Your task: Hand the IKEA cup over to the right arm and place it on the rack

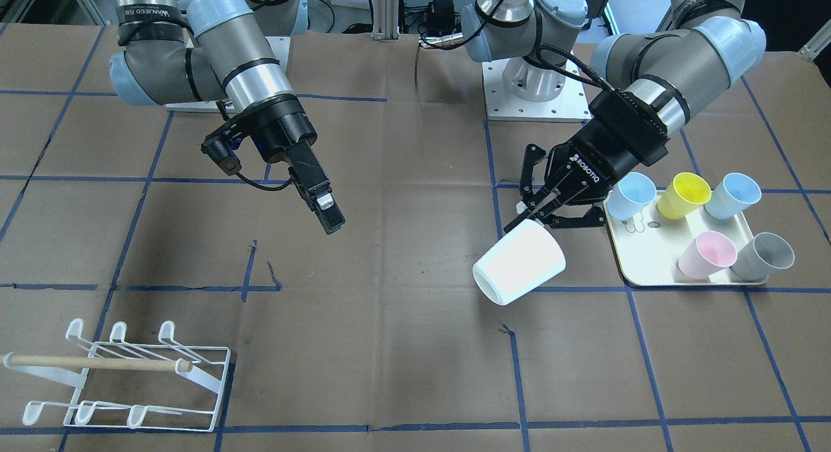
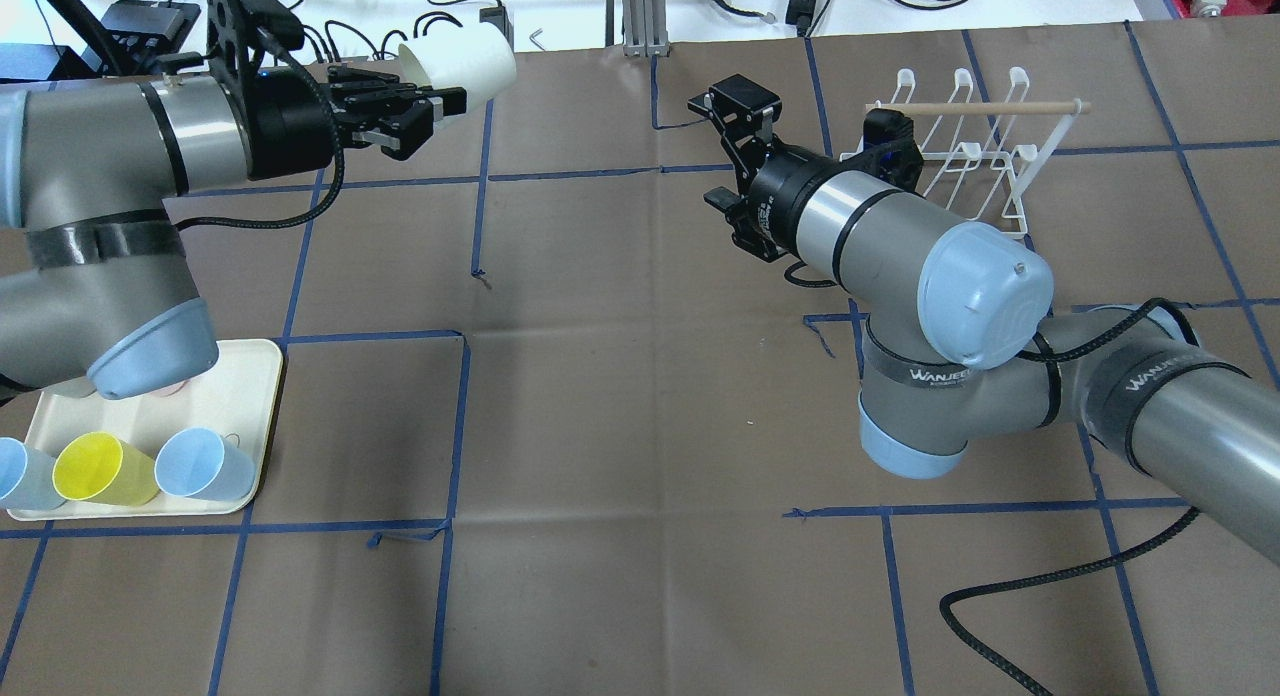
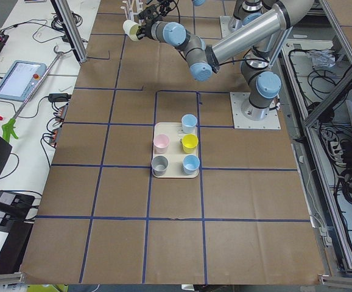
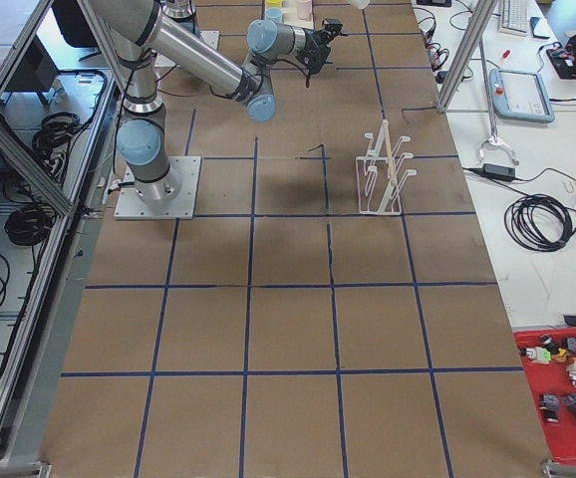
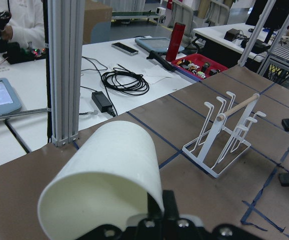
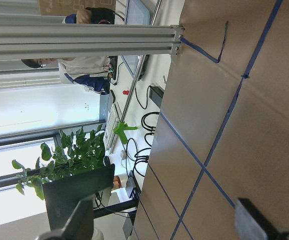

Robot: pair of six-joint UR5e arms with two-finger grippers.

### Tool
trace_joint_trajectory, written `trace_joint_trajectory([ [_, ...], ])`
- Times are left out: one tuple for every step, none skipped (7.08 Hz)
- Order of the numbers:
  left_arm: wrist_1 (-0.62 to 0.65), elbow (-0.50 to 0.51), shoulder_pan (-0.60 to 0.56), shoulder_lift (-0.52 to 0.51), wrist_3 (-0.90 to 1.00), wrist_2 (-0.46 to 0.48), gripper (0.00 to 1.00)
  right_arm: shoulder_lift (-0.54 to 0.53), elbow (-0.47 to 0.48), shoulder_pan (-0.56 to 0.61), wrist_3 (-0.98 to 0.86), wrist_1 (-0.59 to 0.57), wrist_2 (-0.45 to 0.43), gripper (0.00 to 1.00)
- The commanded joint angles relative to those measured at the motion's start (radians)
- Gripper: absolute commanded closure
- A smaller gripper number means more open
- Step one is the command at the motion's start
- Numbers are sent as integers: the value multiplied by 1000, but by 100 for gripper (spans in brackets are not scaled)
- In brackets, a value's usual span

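My left gripper (image 1: 533,213) is shut on the edge of a white IKEA cup (image 1: 519,262). It holds the cup on its side above the table. The cup also shows in the overhead view (image 2: 468,61) and in the left wrist view (image 5: 107,175). My right gripper (image 1: 328,215) is open and empty, raised over the table's middle, well apart from the cup. Its two fingertips (image 6: 254,225) stand wide apart in the right wrist view. The white wire rack (image 1: 123,374) (image 2: 975,146) with a wooden dowel stands beyond the right arm.
A cream tray (image 1: 649,270) sits under the left arm, holding pale blue (image 1: 631,195), yellow (image 1: 683,194), blue (image 1: 732,195), pink (image 1: 707,254) and grey (image 1: 765,256) cups. Blue tape lines grid the brown table. An aluminium post (image 2: 640,16) stands at the far edge.
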Motion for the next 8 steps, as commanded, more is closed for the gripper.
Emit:
trace_joint_trajectory([
  [182, -126, -5, -9, 21, -55, 100, 7, -50, 56, 25, 42, 6, 0],
  [184, -131, -35, -10, 27, -54, 100, 7, -52, 74, 112, 45, -3, 0],
  [186, -133, -88, -18, 29, -51, 100, 7, -52, 88, 137, 49, -10, 0],
  [192, -136, -97, -21, 29, -51, 100, 7, -54, 90, 142, 49, -32, 0],
  [192, -136, -101, -20, 29, -51, 99, 9, -70, 91, 143, 50, -35, 0],
  [192, -136, -101, -18, 27, -51, 99, 9, -80, 94, 143, 77, -46, 0],
  [192, -131, -101, -21, 23, -51, 99, 10, -90, 110, 143, 91, -66, 0],
  [192, -133, -106, -21, 24, -51, 99, 12, -93, 125, 160, 93, -89, 0],
])
